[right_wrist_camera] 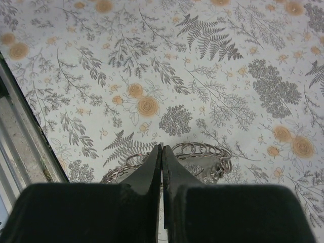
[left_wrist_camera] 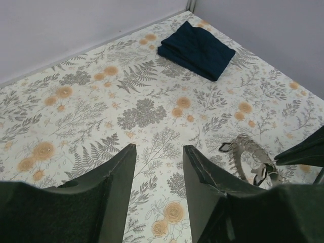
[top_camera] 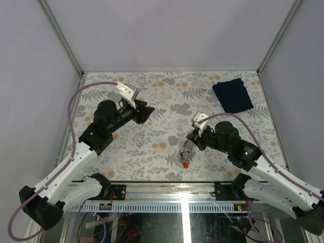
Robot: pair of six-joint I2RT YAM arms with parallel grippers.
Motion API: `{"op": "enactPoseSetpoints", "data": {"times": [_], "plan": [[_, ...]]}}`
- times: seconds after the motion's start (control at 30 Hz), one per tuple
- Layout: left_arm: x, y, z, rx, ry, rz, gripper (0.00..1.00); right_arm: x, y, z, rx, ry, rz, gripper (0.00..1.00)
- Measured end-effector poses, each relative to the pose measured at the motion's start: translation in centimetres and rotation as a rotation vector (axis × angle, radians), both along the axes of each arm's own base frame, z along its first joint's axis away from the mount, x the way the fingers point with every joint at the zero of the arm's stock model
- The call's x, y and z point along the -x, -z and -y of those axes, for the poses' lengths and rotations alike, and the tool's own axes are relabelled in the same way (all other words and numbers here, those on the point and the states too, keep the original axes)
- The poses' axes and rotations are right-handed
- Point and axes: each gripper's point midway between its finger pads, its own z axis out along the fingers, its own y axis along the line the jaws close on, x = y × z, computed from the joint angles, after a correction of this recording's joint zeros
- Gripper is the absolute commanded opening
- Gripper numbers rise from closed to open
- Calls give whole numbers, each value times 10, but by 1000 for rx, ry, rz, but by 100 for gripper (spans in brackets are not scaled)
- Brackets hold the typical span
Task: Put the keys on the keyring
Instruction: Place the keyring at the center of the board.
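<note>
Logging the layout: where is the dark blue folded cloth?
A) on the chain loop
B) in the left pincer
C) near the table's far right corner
C: the cloth lies by the far right corner of the table, well apart from the keyring.

Chain keyring hangs from the right gripper; keys are too small to pick out.

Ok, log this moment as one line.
left claw: open, empty | right claw: shut, tips at keyring | keys: not discernible | blue cloth: far right
</note>
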Motion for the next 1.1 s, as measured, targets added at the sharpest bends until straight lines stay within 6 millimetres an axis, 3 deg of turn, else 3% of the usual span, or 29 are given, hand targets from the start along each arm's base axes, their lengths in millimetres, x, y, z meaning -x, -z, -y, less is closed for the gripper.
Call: {"op": "enactPoseSetpoints", "data": {"times": [0.13, 0.3, 0.87, 1.0, 1.1], "plan": [[-3, 7, -5, -8, -13, -21, 44, -2, 6, 2, 33, 10, -18, 0], [0, 16, -10, -18, -17, -43, 45, -15, 33, -8, 99, 21, -71, 0], [14, 18, -23, -30, -40, -59, 46, -85, 94, -81, 147, 17, -109, 0], [17, 18, -32, -35, -75, -60, 46, -107, 106, -103, 156, 12, -104, 5], [16, 20, -39, -40, -103, -67, 46, -120, 115, -115, 154, 14, -105, 18]]}}
